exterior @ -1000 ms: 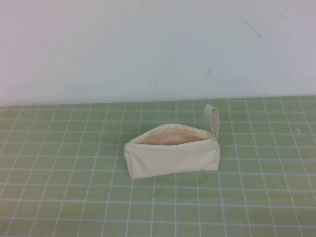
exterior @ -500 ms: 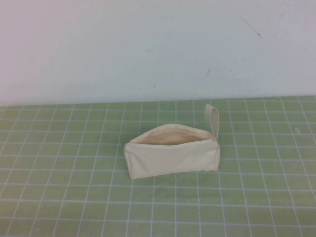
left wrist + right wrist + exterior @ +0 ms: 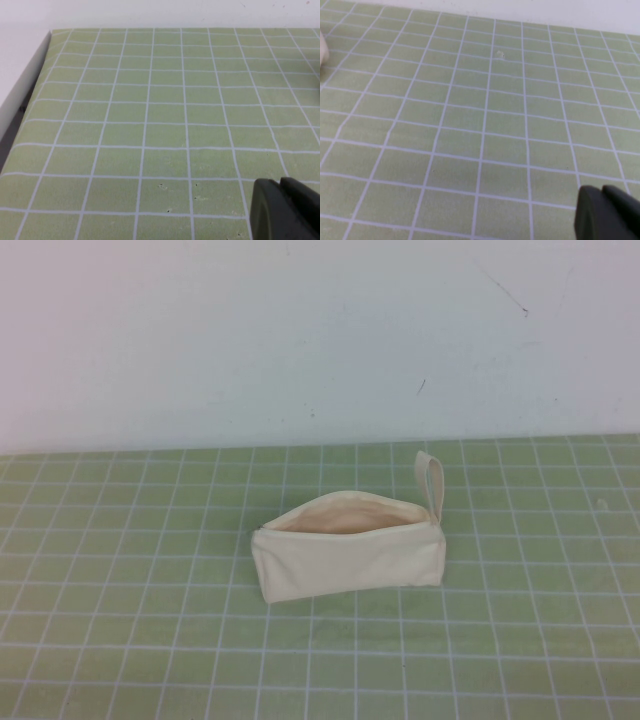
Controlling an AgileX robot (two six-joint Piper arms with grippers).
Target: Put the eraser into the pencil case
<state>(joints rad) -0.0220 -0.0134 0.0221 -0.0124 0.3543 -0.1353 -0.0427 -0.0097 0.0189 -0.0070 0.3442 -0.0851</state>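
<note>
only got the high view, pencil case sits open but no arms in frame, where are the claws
observer: the left claw shows in its own wrist view, over bare green grid mat.
operator: and the right one
observer: the right claw is over bare mat too; a pale sliver at the edge of its view is likely the pencil case.
operator: eraser anywhere
observer: no eraser shows in either wrist view.
</note>
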